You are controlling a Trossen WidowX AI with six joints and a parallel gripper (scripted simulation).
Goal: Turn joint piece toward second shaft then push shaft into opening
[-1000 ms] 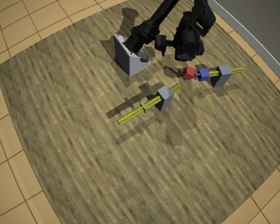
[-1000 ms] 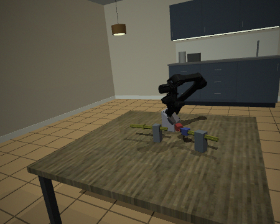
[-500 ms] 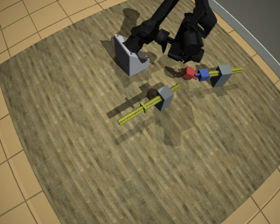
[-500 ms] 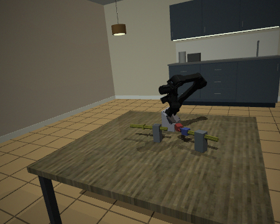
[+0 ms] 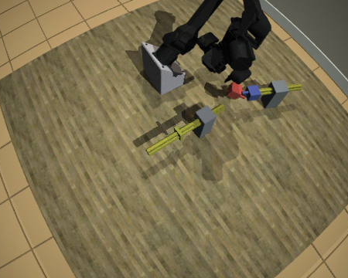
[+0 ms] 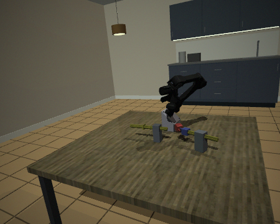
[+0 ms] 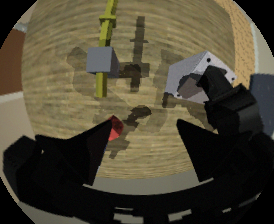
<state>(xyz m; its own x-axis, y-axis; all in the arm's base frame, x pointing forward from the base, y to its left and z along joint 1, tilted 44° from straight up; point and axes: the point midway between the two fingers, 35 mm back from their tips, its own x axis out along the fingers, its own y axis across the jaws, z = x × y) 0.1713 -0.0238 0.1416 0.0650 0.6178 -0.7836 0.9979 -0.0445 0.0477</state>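
Note:
The red joint piece (image 5: 234,91) (image 6: 178,127) (image 7: 116,129) hangs on a blue hinge part (image 5: 253,93) (image 6: 185,131) at the end of the first yellow shaft (image 5: 295,87) (image 6: 212,137), fixed in a grey block (image 5: 274,97) (image 6: 200,144). Which way its opening points is unclear. The second yellow shaft (image 5: 162,144) (image 6: 137,126) (image 7: 105,35) runs through another grey block (image 5: 206,124) (image 6: 157,134) (image 7: 102,61); its near end stands apart from the red piece. My gripper (image 7: 144,122) is open and empty, above the red piece, which the left finger partly hides in the wrist view.
A light grey bracket (image 5: 152,73) (image 6: 168,123) (image 7: 180,75) stands at the arm's base, beside the second shaft's block. The second shaft carries a raised collar (image 5: 179,133) (image 7: 107,21) beyond its block. The arm's lower links rise over the bracket.

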